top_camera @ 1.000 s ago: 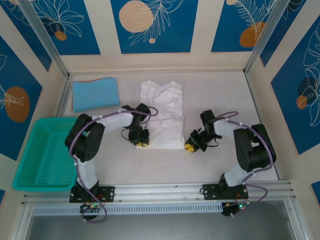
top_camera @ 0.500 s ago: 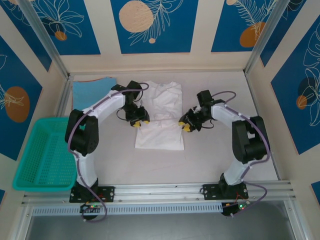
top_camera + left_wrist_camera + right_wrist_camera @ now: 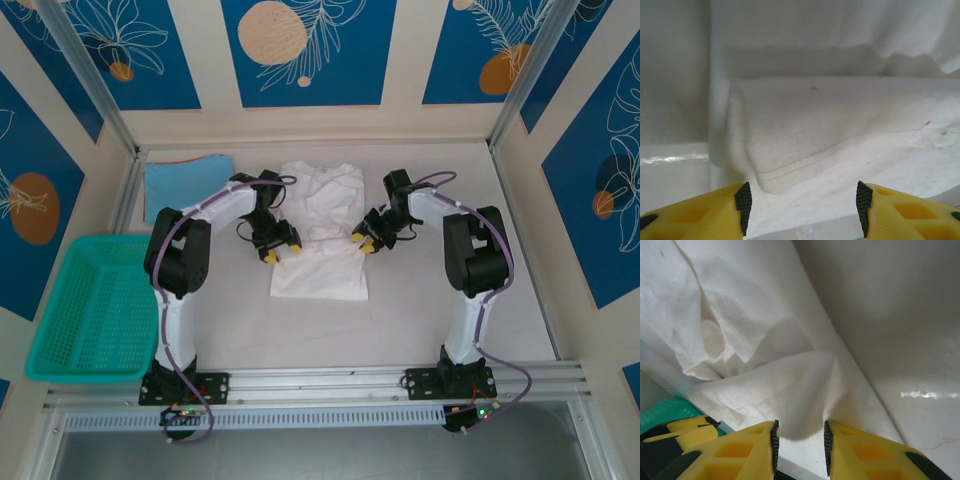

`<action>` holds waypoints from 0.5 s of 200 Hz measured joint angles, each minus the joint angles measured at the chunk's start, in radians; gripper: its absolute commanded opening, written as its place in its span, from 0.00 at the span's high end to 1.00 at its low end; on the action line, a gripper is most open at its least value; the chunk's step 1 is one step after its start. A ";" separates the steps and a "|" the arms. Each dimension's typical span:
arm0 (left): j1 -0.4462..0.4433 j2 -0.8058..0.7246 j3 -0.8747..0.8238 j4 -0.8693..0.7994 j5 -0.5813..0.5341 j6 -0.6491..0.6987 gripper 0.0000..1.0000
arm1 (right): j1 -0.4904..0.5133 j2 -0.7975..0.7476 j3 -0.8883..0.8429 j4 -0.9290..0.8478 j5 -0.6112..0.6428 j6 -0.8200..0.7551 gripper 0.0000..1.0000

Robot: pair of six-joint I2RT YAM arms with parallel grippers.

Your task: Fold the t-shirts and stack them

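White t-shirt [image 3: 322, 272], light-blue t-shirt [image 3: 185, 186]

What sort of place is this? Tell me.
Probably a robot lab test cell: left arm and right arm bolted to an aluminium rail, leaf-print panel walls around the table, a white t-shirt laid out.

One t-shirt [image 3: 322, 272] lies right of the other t-shirt [image 3: 190, 188].

top external: fixed high behind the arm bases [image 3: 180, 385], angled down over the whole table [image 3: 450, 310]. left wrist: low, very close, looking out between the left gripper [image 3: 801, 207] tips. right wrist: equally close, looking past the right gripper [image 3: 800, 445]. all three share the white t-shirt [image 3: 325, 265].
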 measured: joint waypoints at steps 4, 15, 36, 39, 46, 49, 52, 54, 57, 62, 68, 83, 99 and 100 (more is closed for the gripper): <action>0.001 0.005 0.006 0.000 0.001 0.001 0.44 | 0.000 0.006 0.005 -0.002 0.000 0.000 0.67; 0.003 0.018 0.021 0.003 0.001 0.000 0.46 | 0.000 0.018 0.015 -0.003 0.000 0.001 0.67; 0.006 0.039 0.040 0.006 0.001 -0.001 0.52 | 0.000 0.038 0.028 -0.011 0.002 0.011 0.68; 0.006 0.040 0.042 0.006 0.001 0.000 0.53 | 0.000 0.040 0.030 -0.013 0.002 0.011 0.68; 0.007 0.045 0.044 0.006 0.001 -0.002 0.54 | 0.000 0.045 0.035 -0.021 0.004 0.017 0.68; 0.007 0.048 0.045 0.006 0.001 -0.005 0.55 | 0.000 0.047 0.037 -0.023 0.003 0.019 0.68; 0.008 0.050 0.046 0.005 0.001 -0.003 0.56 | -0.001 0.049 0.040 -0.026 0.004 0.021 0.68; 0.008 0.051 0.047 0.005 0.001 -0.005 0.56 | -0.002 0.049 0.042 -0.026 0.004 0.024 0.68; 0.008 0.053 0.048 0.005 0.002 -0.007 0.57 | -0.003 0.051 0.043 -0.027 0.003 0.027 0.69; 0.008 0.057 0.051 0.006 0.003 -0.009 0.60 | -0.004 0.054 0.048 -0.029 0.003 0.034 0.69; 0.008 0.059 0.053 0.006 0.003 -0.009 0.61 | -0.005 0.057 0.053 -0.031 0.003 0.040 0.69; 0.010 0.059 0.058 0.006 0.004 -0.012 0.67 | -0.009 0.065 0.061 -0.029 0.001 0.061 0.70; 0.013 0.059 0.067 0.011 0.004 -0.014 0.71 | -0.013 0.072 0.067 -0.030 -0.004 0.084 0.71; 0.014 0.059 0.067 0.013 0.004 -0.016 0.72 | -0.013 0.073 0.067 -0.030 -0.005 0.084 0.71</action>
